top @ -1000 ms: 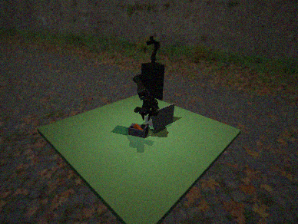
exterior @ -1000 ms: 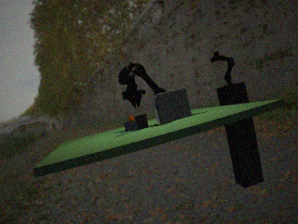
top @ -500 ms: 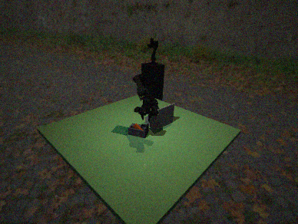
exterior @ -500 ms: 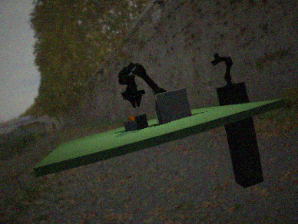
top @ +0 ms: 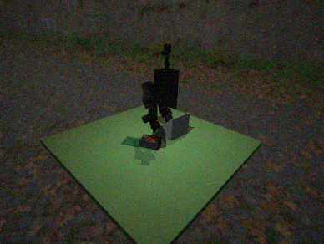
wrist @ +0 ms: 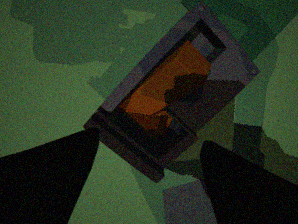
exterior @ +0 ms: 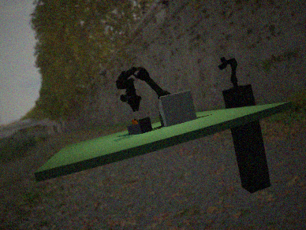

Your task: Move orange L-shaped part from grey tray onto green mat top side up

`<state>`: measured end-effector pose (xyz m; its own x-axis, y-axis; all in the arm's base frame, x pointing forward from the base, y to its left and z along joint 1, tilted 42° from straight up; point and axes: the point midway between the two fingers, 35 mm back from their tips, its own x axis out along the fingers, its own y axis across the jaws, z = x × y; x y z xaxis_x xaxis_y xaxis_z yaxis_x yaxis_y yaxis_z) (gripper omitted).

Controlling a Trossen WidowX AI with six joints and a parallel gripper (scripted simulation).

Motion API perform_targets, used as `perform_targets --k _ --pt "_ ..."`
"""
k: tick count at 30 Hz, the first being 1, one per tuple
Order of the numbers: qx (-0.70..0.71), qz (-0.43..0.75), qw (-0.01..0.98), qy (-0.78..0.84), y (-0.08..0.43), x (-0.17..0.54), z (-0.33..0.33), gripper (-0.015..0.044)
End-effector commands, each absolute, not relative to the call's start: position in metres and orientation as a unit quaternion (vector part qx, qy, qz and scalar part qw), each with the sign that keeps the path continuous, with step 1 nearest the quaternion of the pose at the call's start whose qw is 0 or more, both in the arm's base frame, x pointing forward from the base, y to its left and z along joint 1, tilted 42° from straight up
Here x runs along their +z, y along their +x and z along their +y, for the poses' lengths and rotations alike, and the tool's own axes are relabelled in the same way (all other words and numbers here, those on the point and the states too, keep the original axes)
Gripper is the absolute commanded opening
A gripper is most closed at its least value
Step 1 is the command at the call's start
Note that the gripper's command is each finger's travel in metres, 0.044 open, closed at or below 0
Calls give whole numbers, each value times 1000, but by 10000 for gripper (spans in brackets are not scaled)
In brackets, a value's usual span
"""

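While two jaws stand apart, one orange part (top: 149,139) (exterior: 135,122) (wrist: 162,80), one tray (top: 149,144) (exterior: 135,128) (wrist: 227,64)

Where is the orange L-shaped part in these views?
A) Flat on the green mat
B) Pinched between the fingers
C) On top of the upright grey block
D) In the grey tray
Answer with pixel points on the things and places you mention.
D: the wrist view shows the orange L-shaped part (top: 149,139) (exterior: 135,122) (wrist: 167,80) within the grey tray's (top: 149,144) (exterior: 135,129) (wrist: 145,67) walls.

A grey block (top: 180,126) (exterior: 178,108) (wrist: 186,204) stands upright, with leaf-strewn ground (top: 37,209) (exterior: 158,197), a dim wall (top: 83,21) (exterior: 197,43) and foliage (exterior: 71,51) in view.
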<state>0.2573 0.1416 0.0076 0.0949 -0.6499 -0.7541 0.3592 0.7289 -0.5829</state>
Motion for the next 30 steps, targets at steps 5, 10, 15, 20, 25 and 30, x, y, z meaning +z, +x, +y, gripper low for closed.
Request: perform_targets --k 5,10,15,20,25,30 --pt "-509 440 733 103 279 29 123 280" --pt "-509 440 733 103 279 29 123 280" --pt "-509 440 733 103 280 20 115 280" --pt "-509 440 733 103 282 6 102 280" --pt "-509 440 733 103 282 4 101 280" --pt "-509 440 733 103 283 -2 96 280"
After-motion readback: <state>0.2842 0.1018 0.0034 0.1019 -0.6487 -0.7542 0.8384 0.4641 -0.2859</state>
